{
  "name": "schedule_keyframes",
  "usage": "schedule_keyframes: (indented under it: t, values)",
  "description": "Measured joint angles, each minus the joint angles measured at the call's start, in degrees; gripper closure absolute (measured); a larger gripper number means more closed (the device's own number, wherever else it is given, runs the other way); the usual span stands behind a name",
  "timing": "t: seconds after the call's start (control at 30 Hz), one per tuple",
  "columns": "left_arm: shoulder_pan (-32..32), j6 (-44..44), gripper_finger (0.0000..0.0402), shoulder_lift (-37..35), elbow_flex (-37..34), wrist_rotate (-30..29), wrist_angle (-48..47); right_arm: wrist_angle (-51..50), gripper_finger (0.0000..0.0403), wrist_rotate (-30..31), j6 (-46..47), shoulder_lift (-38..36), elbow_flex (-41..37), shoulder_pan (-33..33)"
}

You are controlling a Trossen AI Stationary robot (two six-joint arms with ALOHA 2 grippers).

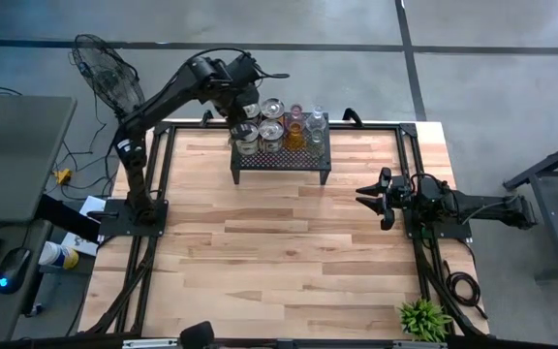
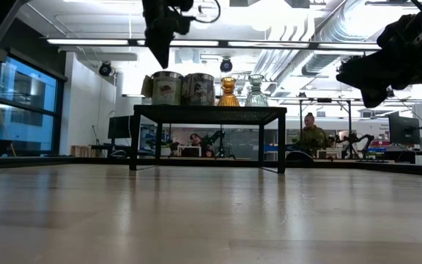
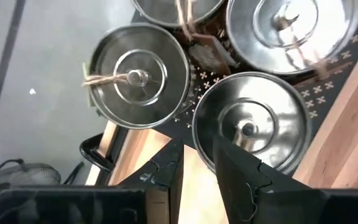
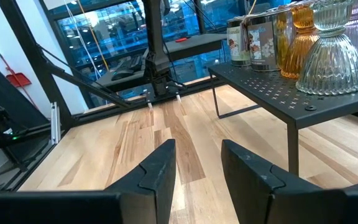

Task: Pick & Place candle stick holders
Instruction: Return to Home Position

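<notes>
Several candle stick holders stand on the black perforated stand (image 1: 279,163) at the table's far middle. Four silvery ones (image 1: 247,137) (image 1: 271,131) (image 1: 272,108) stand at its left end. An amber one (image 1: 295,133), a pink one (image 1: 295,112) and two clear glass ones (image 1: 316,122) stand to their right. My left gripper (image 1: 243,114) hangs open just above the silvery holders (image 3: 250,121) (image 3: 138,74), pointing down, and touches none in the low view (image 2: 159,60). My right gripper (image 1: 368,198) waits open and empty above the table's right side (image 4: 197,146).
A small green potted plant (image 1: 424,318) stands at the table's near right corner. A fan (image 1: 105,66) stands off the table's far left. The wooden table top (image 1: 279,252) in front of the stand is bare. People sit in the room behind (image 2: 313,136).
</notes>
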Motion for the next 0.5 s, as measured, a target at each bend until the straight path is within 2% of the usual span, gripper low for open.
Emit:
schedule_keyframes:
  t: [0.5]
  values:
    - [-8.4, 0.0, 0.0318, -6.7, -1.4, 5.8, 10.6, 0.0, 0.0281, 0.0, 0.0, 0.0, 0.0, 0.0]
